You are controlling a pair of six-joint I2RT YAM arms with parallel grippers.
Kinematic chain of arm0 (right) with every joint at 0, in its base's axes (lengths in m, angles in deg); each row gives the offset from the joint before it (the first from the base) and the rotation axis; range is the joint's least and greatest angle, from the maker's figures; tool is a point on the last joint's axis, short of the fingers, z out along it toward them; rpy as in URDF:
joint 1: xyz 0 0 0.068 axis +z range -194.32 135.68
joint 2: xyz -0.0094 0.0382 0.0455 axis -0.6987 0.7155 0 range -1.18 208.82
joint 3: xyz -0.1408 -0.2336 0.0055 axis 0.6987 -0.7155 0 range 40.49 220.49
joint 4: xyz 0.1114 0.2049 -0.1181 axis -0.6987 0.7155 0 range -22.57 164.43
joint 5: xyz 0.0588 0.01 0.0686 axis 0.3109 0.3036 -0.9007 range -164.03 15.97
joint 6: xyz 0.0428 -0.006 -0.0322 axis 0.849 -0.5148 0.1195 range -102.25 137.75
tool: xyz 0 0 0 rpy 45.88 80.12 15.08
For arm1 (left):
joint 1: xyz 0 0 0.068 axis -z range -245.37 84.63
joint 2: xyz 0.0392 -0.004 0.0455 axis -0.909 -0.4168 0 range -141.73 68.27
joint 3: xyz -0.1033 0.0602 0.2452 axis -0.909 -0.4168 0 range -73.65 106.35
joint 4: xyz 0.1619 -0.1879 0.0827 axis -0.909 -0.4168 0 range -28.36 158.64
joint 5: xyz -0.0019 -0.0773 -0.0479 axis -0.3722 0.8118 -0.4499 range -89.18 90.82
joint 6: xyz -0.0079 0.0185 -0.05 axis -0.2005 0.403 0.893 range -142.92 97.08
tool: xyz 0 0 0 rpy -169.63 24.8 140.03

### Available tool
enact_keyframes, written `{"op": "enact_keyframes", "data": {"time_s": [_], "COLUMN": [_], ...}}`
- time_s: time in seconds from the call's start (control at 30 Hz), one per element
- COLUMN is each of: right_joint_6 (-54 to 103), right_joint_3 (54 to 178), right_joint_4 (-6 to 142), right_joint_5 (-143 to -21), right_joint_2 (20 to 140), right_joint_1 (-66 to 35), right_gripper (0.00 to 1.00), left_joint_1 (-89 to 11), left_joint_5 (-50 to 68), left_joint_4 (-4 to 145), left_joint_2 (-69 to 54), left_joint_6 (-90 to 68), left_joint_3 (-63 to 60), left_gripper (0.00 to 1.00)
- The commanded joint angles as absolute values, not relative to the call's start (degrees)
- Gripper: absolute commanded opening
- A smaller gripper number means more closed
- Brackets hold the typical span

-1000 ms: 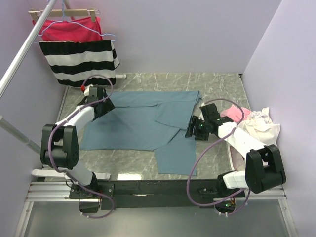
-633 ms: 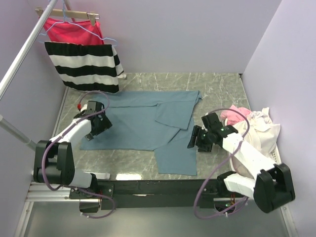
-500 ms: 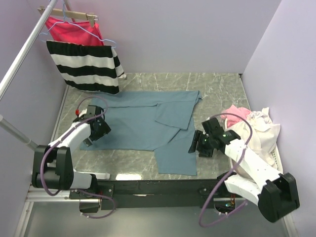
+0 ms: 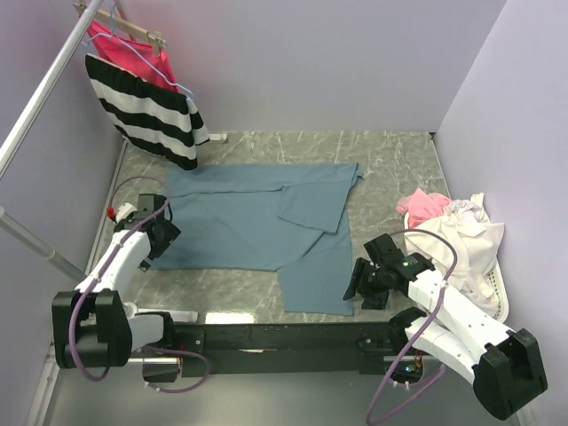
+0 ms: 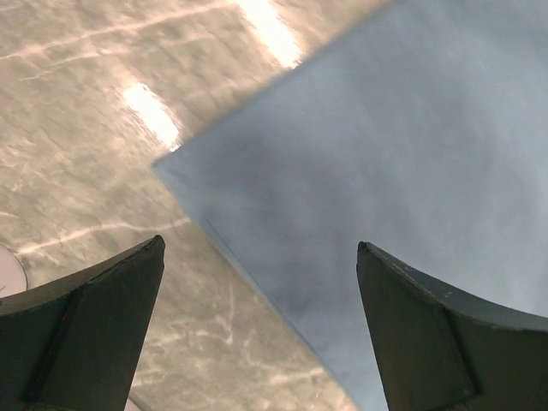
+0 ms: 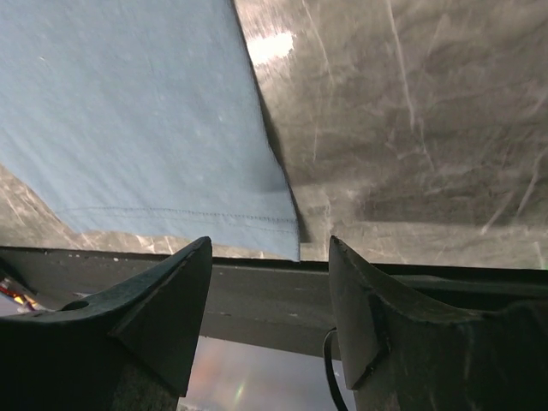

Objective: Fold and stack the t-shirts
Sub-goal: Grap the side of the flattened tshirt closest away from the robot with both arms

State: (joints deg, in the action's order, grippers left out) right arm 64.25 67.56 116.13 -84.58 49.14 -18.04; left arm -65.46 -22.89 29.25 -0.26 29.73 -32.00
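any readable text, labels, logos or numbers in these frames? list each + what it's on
No readable text in any view.
Blue t-shirt: plain, no print or tag showing.
Striped garment: stripes only, no lettering.
Left arm and right arm: no marking legible at this size.

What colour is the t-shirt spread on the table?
The t-shirt is plain slate blue; top external view shows it best.
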Motion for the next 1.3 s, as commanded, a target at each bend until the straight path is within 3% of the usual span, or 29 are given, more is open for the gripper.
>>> {"op": "enact_keyframes", "data": {"time_s": [0.0,0.23,0.37,0.57,0.6,0.73,1.07,1.27], "right_joint_6": [65.65,65.48,65.91,65.83,65.83,65.48,69.94,73.46], "right_joint_3": [66.33,64.92,64.75,65.19,65.1,65.54,76.77,76.44], "right_joint_4": [115.42,110.32,107.25,102.94,102.41,101.44,121.73,129.82], "right_joint_5": [-86.95,-89.85,-90.12,-89.59,-89.16,-87.05,-69.31,-72.87], "right_joint_2": [48.21,52.07,55.15,61.12,62.35,63.15,47.96,38.73], "right_joint_1": [-17.51,-17.08,-15.32,-13.12,-12.94,-12.77,-12.77,-12.5], "right_gripper": [0.64,0.59,0.55,0.36,0.29,0.01,0.0,0.0], "left_joint_1": [-68.88,-71.78,-71.78,-71.69,-71.69,-71.69,-70.2,-67.04], "left_joint_5": [-16.79,-10.09,-9.64,-8.59,-8.59,-8.5,-1.04,0.38], "left_joint_4": [32.95,39.28,39.46,40.16,39.99,39.9,40.61,39.38], "left_joint_2": [-4.75,-6.79,-6.79,-5.48,-5.56,-5.82,-2.4,-0.38], "left_joint_6": [28.59,27.36,27.18,27.09,27.18,27.09,26.21,26.92], "left_joint_3": [-34.27,-39.2,-39.29,-40.6,-40.69,-40.43,-40.34,-39.64], "left_gripper": [0.99,0.97,0.83,0.37,0.25,0.02,0.01,0.01]}}
